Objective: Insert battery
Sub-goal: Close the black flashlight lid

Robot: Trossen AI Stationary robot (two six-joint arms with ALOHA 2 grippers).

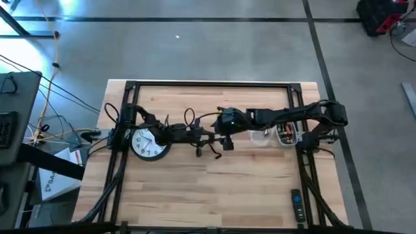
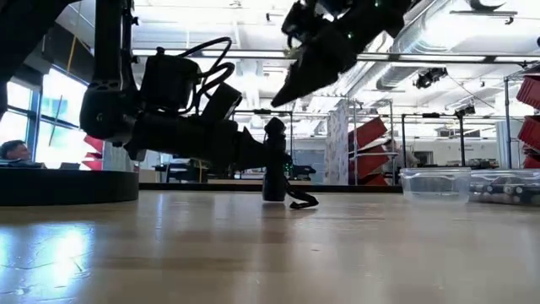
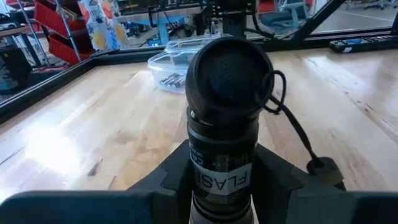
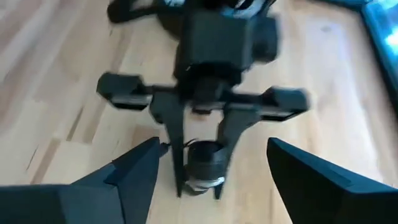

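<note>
Seen from above, the left claw (image 1: 203,138) grasps a black flashlight (image 1: 200,138) mid-counter (image 1: 214,188) beside a wall clock (image 1: 148,143), while at counter height the right claw (image 2: 291,89) hangs released above it, and the left wrist shows batteries (image 3: 171,79) in a clear tub (image 3: 166,65) beyond.

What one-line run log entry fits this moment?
left pincer: shut on flashlight | right pincer: open, above flashlight | battery: not inserted
</note>
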